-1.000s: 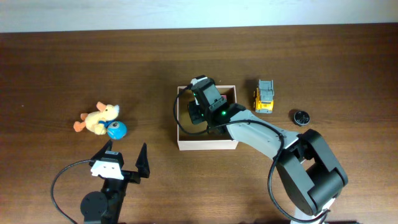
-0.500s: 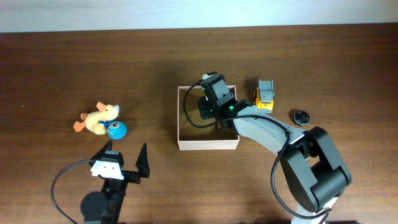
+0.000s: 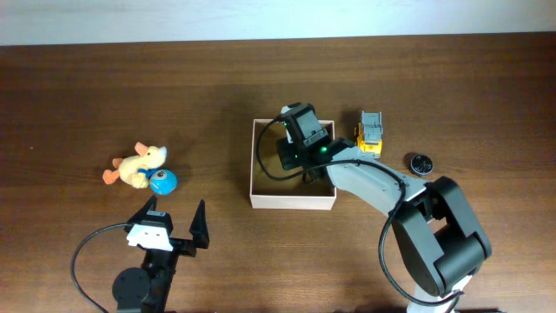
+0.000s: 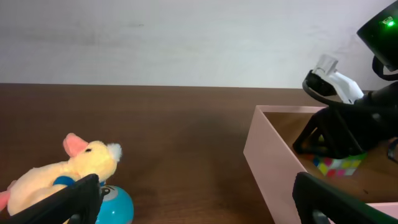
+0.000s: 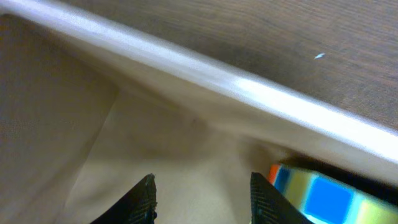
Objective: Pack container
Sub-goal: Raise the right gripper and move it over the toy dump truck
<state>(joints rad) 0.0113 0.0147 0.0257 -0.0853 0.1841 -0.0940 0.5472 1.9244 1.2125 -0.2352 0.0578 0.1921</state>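
Note:
The container (image 3: 293,203), a shallow square box with white walls and a tan inside, sits mid-table. My right gripper (image 3: 300,143) reaches down into its far middle part. In the right wrist view that gripper (image 5: 202,199) is open over the tan floor, with nothing between its jaws. A multicoloured cube (image 5: 317,193) lies just right of them against the container's wall (image 5: 217,81). The left wrist view shows the cube (image 4: 339,165) inside the container (image 4: 267,149). My left gripper (image 3: 176,209) stands wide open near the front left, empty.
A yellow plush duck (image 3: 137,165) and a blue ball (image 3: 162,181) lie together at the left, just ahead of the left gripper (image 4: 196,205). A yellow and grey toy truck (image 3: 371,135) and a small black round object (image 3: 420,163) sit right of the container.
My right gripper moved slightly right within the box and its jaws have parted. The box slid slightly right. The left arm stayed still.

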